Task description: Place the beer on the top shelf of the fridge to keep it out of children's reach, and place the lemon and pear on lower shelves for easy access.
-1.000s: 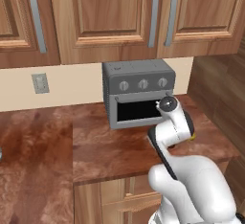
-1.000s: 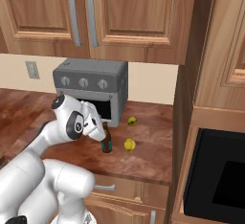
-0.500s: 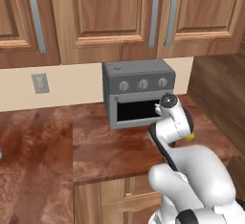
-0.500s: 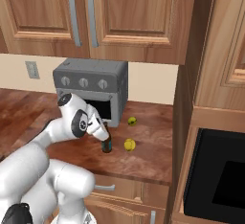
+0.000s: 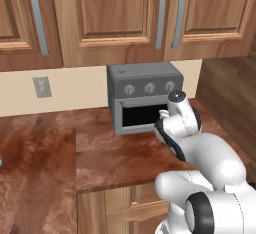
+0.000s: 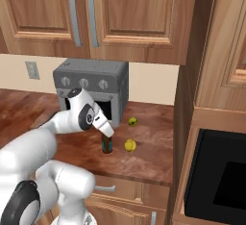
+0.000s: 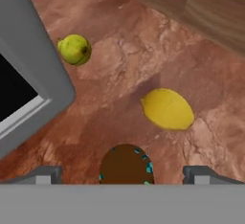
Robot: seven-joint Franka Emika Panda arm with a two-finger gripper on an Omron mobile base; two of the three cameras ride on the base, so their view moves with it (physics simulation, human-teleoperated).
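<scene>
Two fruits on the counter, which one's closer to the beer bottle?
The lemon, plain bright yellow, lying just beside the beer. The pear, greener with darker shading, sits farther off by the toaster oven.

Both base views look forward and down from behind the arm, left and right, sharing the toaster oven and counter. The hand view looks steeply down, close above the counter.

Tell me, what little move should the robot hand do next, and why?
Probably go a bit lower, then shut on the beer. The gripper is open right above it, a fingertip on each side, and nothing is held. The lemon and pear lie apart on the counter.
</scene>
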